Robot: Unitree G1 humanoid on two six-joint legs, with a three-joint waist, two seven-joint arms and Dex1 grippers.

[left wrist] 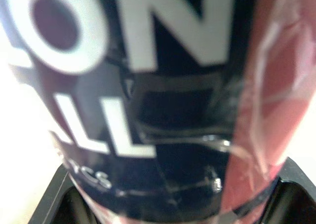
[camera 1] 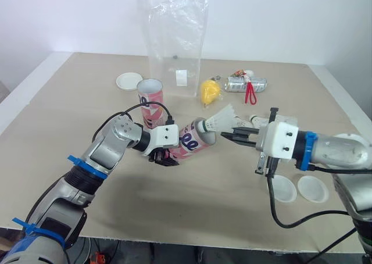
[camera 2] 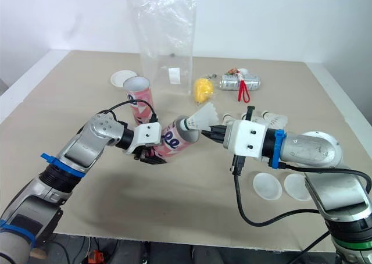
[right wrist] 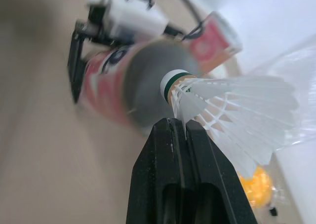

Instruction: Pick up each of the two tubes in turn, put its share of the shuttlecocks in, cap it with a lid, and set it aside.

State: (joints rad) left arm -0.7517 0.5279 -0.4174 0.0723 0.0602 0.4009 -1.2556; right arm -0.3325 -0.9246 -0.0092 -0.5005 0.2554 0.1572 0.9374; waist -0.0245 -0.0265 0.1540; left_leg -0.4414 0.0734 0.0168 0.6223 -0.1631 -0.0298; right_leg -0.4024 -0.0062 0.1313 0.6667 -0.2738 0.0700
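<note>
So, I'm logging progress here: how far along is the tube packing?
Done: nothing, neither tube is capped. In hand: the left gripper holds one tube tilted while the right gripper pinches a shuttlecock at its mouth. Left: the second tube standing open, loose shuttlecocks on the table, and white lids lying unused.

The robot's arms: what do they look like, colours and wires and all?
The left arm and right arm are silvery-grey with rounded joints. Each ends in a white boxy wrist block carrying two black fingers: the left gripper and the right gripper. Blue rings band each arm, and a black cable loops loose from each wrist.
</note>
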